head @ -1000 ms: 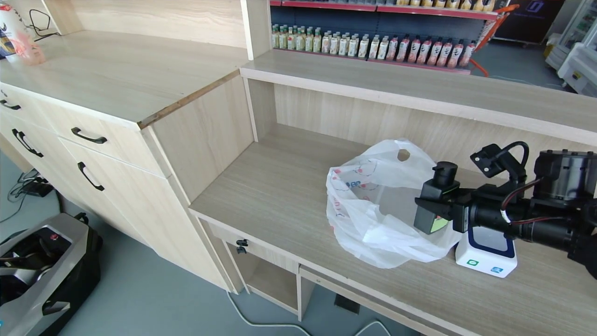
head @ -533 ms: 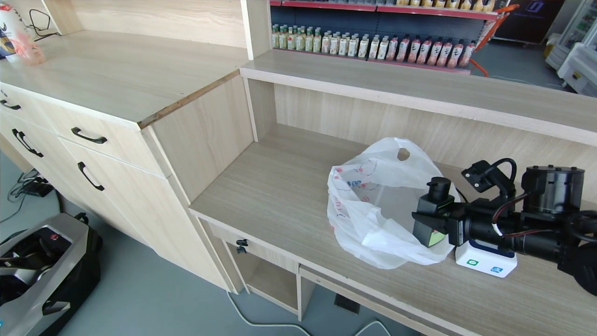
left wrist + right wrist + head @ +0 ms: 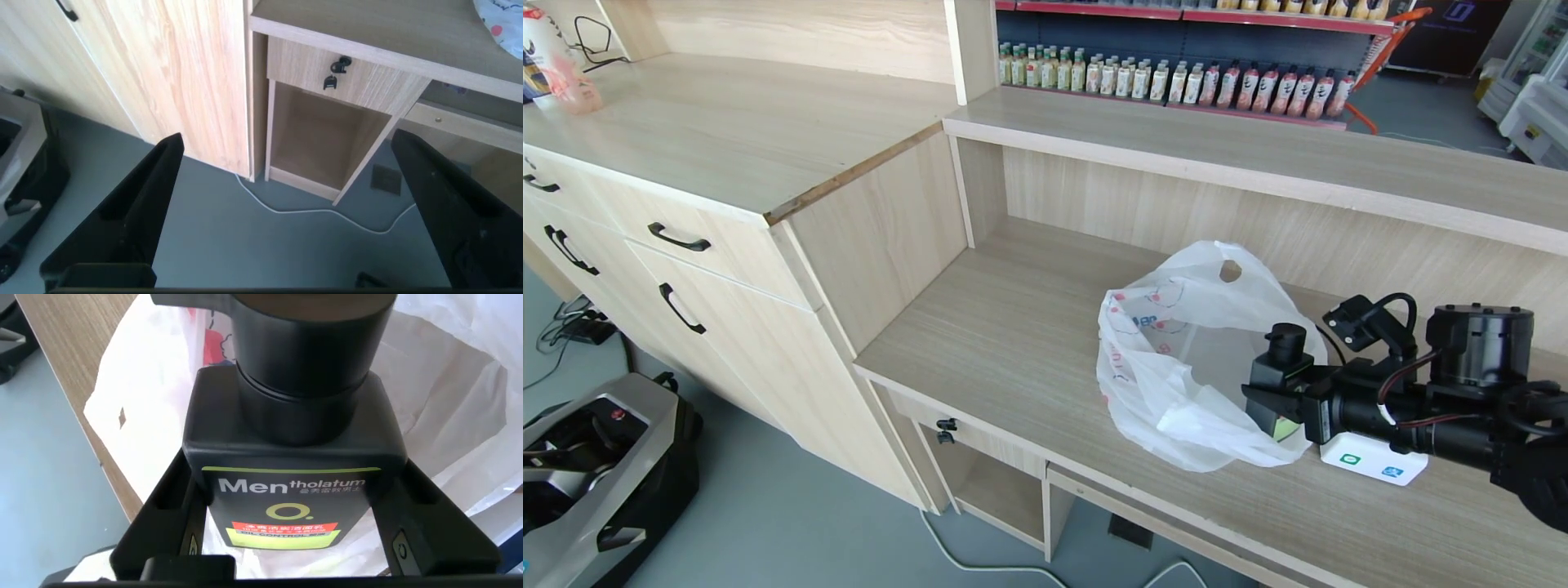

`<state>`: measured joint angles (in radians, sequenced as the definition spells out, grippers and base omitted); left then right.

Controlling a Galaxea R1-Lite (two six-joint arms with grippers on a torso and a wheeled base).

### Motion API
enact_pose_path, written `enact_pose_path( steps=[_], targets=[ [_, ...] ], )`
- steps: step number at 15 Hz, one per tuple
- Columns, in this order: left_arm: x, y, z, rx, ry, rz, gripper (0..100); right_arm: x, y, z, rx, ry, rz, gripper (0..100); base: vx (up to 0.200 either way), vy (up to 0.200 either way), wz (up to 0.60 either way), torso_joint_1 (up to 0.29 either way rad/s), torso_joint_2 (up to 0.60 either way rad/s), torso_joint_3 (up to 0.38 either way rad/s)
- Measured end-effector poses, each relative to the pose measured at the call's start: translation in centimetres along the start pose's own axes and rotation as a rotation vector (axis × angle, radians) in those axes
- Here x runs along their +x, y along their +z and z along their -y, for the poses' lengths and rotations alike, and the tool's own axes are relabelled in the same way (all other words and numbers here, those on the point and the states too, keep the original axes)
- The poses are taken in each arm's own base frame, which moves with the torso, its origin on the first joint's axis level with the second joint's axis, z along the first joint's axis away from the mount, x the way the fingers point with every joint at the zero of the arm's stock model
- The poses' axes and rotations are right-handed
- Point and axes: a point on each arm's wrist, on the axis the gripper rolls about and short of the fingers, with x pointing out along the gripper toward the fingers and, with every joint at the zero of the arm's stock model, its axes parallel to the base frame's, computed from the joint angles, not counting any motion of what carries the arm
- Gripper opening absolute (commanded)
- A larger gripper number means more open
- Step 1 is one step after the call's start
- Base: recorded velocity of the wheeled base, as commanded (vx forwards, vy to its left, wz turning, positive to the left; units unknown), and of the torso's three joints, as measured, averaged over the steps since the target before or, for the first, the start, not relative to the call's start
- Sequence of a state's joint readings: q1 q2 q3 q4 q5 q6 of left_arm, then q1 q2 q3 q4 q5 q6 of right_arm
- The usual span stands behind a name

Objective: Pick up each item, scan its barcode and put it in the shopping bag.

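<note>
At the open mouth of the thin white plastic shopping bag (image 3: 1176, 359), our right gripper (image 3: 1270, 402) clamps its fingers on a dark, squarish bottle (image 3: 1287, 347) with a round black cap and green label, cap upward. We see the bag lying on the pale wooden counter (image 3: 1013, 343), just beside a small white box-shaped scanner (image 3: 1376, 465). Our left gripper (image 3: 286, 155) hangs with fingers spread wide above the grey floor (image 3: 245, 224).

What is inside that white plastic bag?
The shopping bag looks empty; the right hand holds a black bottle at its mouth. Crumpled folds hide the near bottom.
</note>
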<state>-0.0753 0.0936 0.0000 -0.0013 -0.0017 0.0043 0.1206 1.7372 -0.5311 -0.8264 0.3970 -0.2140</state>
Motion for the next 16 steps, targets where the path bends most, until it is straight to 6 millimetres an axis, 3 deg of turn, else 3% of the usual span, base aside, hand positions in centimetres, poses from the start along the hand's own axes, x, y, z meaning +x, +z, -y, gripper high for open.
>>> enact_pose_path(
  steps=[16],
  targets=[
    [0.0, 0.0, 0.0, 0.0, 0.0, 0.0, 100, 1.1, -1.6, 0.4, 0.001, 0.014, -0.017, 0, 0.0, 0.0, 0.0, 0.0, 0.0, 0.0]
  ],
)
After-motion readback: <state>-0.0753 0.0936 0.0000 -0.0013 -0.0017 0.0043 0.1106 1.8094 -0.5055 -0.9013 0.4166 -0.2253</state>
